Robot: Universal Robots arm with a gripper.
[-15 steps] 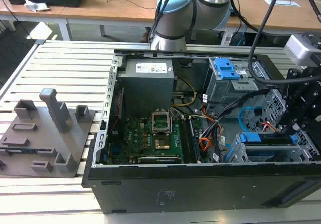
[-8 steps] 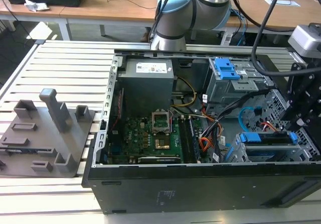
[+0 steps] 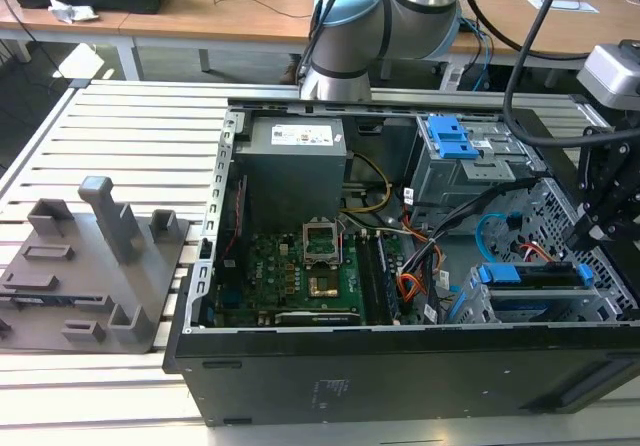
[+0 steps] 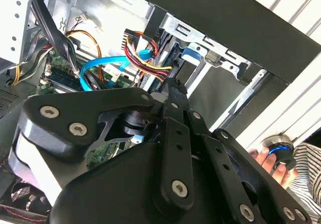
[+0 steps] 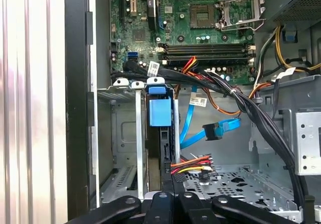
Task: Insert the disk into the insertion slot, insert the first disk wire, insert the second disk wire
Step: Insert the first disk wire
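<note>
**While disk sits in its slot, gripper closed**

Exterior view: I see the open computer case (image 3: 400, 376) on a pale slatted table (image 3: 130, 136), a grey fixture (image 3: 90, 266) on the exterior view's left, and wooden desks (image 3: 230, 11) behind. The gripper (image 3: 585, 234) hangs just above the disk (image 3: 530, 274) in the insertion slot (image 3: 470, 311).
First wrist view: blue carrier upright in the slot.
Second wrist view: gripper is closed. A hand (image 4: 266, 158) is beyond the case.
</note>
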